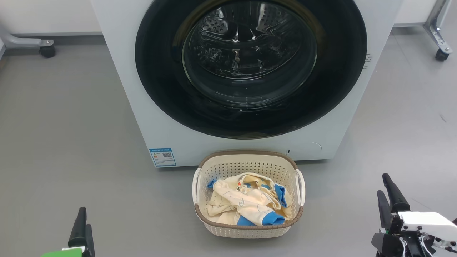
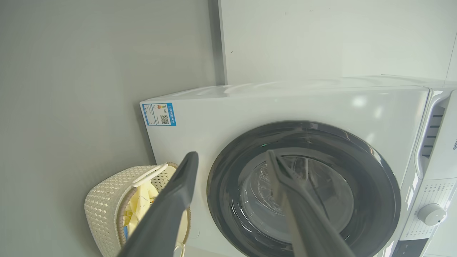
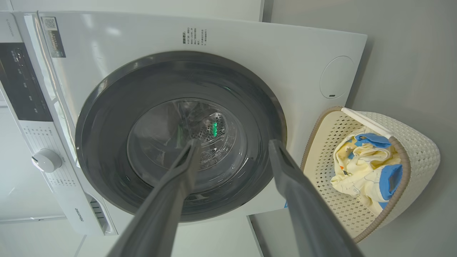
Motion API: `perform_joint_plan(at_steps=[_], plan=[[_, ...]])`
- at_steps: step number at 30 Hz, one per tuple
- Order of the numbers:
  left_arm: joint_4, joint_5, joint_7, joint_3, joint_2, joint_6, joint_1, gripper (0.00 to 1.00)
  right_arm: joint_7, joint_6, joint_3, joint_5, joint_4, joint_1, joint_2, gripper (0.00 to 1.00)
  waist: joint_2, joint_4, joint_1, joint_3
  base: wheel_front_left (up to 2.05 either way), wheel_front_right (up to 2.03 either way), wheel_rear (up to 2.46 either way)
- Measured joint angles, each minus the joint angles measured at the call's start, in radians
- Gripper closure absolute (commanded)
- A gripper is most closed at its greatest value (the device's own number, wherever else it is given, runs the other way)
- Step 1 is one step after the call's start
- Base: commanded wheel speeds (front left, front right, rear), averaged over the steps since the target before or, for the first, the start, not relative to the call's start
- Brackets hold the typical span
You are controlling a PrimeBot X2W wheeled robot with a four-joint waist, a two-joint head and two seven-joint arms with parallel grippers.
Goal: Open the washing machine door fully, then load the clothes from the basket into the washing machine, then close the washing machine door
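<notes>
The white washing machine (image 1: pixel 117 71) stands ahead with its round black-rimmed door (image 1: pixel 160 82) shut flat against the front; the steel drum shows through the glass. Right before it on the floor sits the cream basket (image 1: pixel 250 164), holding cream-yellow clothes (image 1: pixel 246 201) with blue cuffs. My left gripper (image 1: pixel 83 225) is low at the left, well apart from the basket, and stands open with nothing between its fingers (image 2: pixel 178 200). My right gripper (image 1: pixel 387 192) is low at the right, also open and empty. The right wrist view shows the door (image 3: pixel 107 117), the basket (image 3: pixel 417 150) and the clothes (image 3: pixel 364 167).
Grey floor surrounds the machine. A wheeled metal leg (image 1: pixel 46 50) stands at the far left and another caster leg (image 1: pixel 441 50) at the far right. A blue sticker (image 1: pixel 162 157) marks the machine's lower left corner. The control knob (image 2: pixel 432 214) is on the top panel.
</notes>
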Motion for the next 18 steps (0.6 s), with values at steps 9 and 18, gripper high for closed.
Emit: perform_joint_plan(at_steps=[9, 18], plan=[[-0.001, 0.078, -0.019, -0.02, 0.002, 0.0, 0.0, 0.0, -0.028, 0.0, 0.014, -0.092, -0.027, 0.0, -0.014, 0.0, 0.0, 0.003, 0.0, 0.002, 0.0, 0.0, 0.0], [-0.006, 0.232, -0.045, -0.015, 0.002, 0.0, -0.001, 0.0, -0.053, 0.0, 0.017, -0.212, -0.059, 0.0, -0.022, 0.0, 0.0001, 0.006, 0.0, 0.006, 0.0, 0.0, 0.0]])
